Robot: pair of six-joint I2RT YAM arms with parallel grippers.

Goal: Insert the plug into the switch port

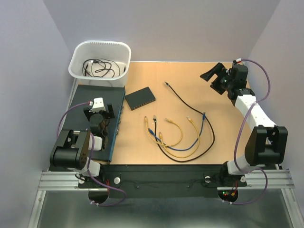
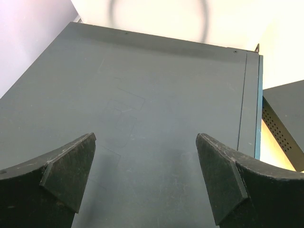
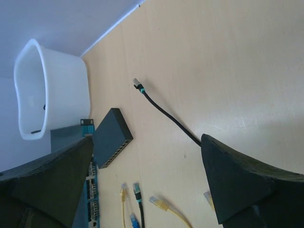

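Lilac walls (image 1: 28,57) flank wooden table (image 1: 199,80); switch (image 1: 140,98) lies near apparent patch cables (image 1: 182,133).

Small flat black switch (image 1: 140,98) sits level and turned at a slant, its row of ports (image 3: 116,153) running along the long near edge. The plug (image 3: 137,85), clear-tipped with a teal collar on a black cable (image 1: 184,100), lies loose right of the switch, well apart from it. Another teal-collared plug (image 3: 137,189) lies near, in front of the port edge, pointing towards it.
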